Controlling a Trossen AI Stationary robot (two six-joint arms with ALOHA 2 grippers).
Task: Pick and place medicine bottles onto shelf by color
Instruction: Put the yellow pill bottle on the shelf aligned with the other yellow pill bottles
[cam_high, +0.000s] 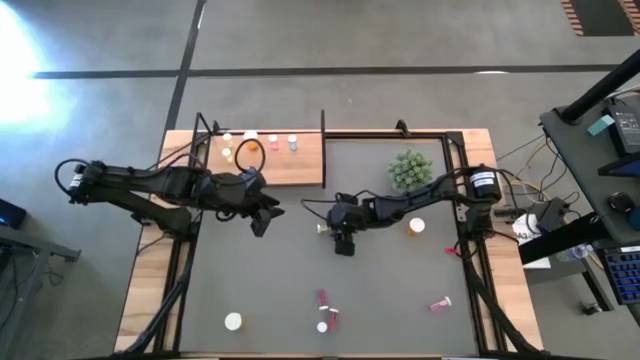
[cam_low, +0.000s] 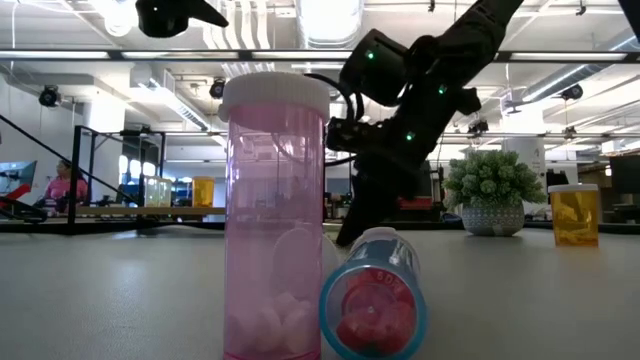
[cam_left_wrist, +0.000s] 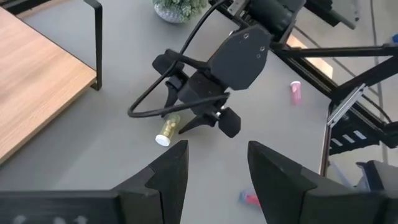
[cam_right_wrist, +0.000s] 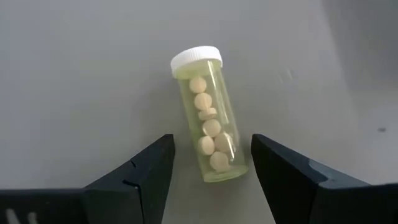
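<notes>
Both wrist views show pills inside the yellowish bottle (cam_right_wrist: 208, 130) between the right gripper's (cam_right_wrist: 211, 168) wide jaws.

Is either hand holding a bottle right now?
No. The right hand is open around the lying yellowish bottle, not gripping it; the left hand is empty.

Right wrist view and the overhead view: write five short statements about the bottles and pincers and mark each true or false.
1. The yellowish bottle lies on its side on the grey mat. True.
2. The right pincer is shut on that bottle. False: its fingers stand open on either side, not touching it.
3. The left pincer holds a pink bottle. False: it is open and empty.
4. Several bottles already stand on the wooden shelf. True.
5. The green plant sits on the shelf. False: it sits on the mat.
</notes>
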